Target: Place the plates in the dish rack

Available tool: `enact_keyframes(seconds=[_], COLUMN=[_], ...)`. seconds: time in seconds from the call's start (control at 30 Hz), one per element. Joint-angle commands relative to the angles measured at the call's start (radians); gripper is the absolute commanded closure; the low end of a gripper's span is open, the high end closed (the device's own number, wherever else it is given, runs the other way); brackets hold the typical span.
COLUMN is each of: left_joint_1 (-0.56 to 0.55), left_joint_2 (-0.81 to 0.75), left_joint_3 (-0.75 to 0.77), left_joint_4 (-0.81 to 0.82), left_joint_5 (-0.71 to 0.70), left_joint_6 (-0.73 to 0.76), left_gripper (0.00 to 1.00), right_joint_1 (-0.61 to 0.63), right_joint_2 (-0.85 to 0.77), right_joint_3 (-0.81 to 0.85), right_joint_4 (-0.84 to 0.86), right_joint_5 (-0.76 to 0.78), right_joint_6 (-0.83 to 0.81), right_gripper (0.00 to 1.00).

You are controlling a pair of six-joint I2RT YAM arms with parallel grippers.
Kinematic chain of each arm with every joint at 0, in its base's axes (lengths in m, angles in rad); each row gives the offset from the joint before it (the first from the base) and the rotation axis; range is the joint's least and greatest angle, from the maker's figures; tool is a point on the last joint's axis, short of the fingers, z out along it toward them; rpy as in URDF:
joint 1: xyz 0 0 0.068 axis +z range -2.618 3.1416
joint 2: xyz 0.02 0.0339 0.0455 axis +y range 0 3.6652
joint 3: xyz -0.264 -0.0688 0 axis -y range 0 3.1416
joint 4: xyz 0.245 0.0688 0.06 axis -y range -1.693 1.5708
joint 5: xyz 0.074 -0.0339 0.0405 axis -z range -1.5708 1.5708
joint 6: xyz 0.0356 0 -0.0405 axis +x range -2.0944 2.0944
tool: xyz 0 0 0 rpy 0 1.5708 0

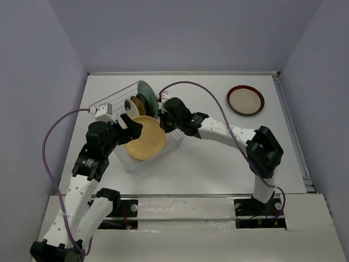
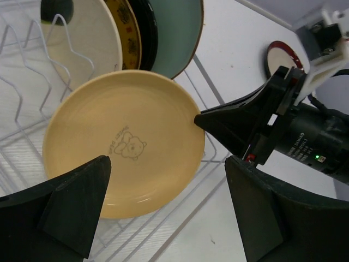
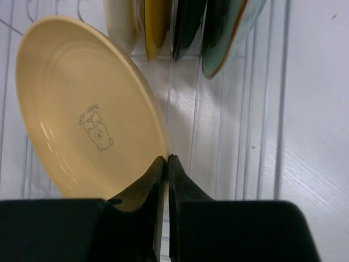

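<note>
Four plates [image 1: 143,101] stand in the dish rack [image 1: 107,101], the orange-yellow plate [image 1: 144,139] tilts over it between the wide left claw [image 2: 166,180] and the closed right claw [image 3: 167,159] at its rim, and the red-rimmed plate [image 1: 245,100] waits on the desk [image 1: 218,158].

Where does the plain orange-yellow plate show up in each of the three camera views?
Top external: orange-yellow plate, left of centre.
Left wrist: orange-yellow plate, centre-left, large.
Right wrist: orange-yellow plate, upper left.
Shared landmark: mint-green plate, upright at the row's end.
</note>
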Motion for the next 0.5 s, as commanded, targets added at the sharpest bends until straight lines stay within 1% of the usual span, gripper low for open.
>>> enact_keyframes(seconds=[0.0,0.07,0.1,0.13,0.17,0.2,0.23,0.33,0.47], left_joint_1=[0.004,0.004,0.004,0.004,0.006,0.004,0.004,0.004,0.004], left_joint_2=[0.002,0.004,0.004,0.001,0.001,0.001,0.001,-0.005,0.011], left_joint_3=[0.075,0.088,0.089,0.088,0.083,0.078,0.074,0.043,0.025], left_joint_4=[0.022,0.026,0.030,0.047,0.061,0.076,0.093,0.206,0.263], left_joint_5=[0.127,0.170,0.182,0.199,0.202,0.205,0.205,0.174,0.110], left_joint_6=[-0.088,-0.143,-0.164,-0.184,-0.230,-0.252,-0.272,-0.362,-0.410], left_gripper=[0.04,0.04,0.03,0.03,0.03,0.03,0.02,0.02,0.01], right_joint_1=[0.081,0.131,0.147,0.160,0.189,0.203,0.216,0.259,0.292], right_joint_2=[-0.140,-0.160,-0.161,-0.164,-0.167,-0.169,-0.169,-0.179,-0.199], right_joint_3=[0.019,0.021,0.018,0.016,0.010,0.002,-0.021,-0.068,-0.129], right_joint_4=[0.059,0.080,0.110,0.127,0.169,0.169,0.228,0.310,0.427], right_joint_5=[0.285,0.401,0.514,0.567,0.657,0.658,0.729,0.806,0.927], right_joint_6=[-0.054,-0.093,-0.107,-0.132,-0.149,-0.164,-0.178,-0.219,-0.279], right_gripper=[0.93,0.93,0.93,0.93,0.93,0.93,0.93,0.93,0.93])
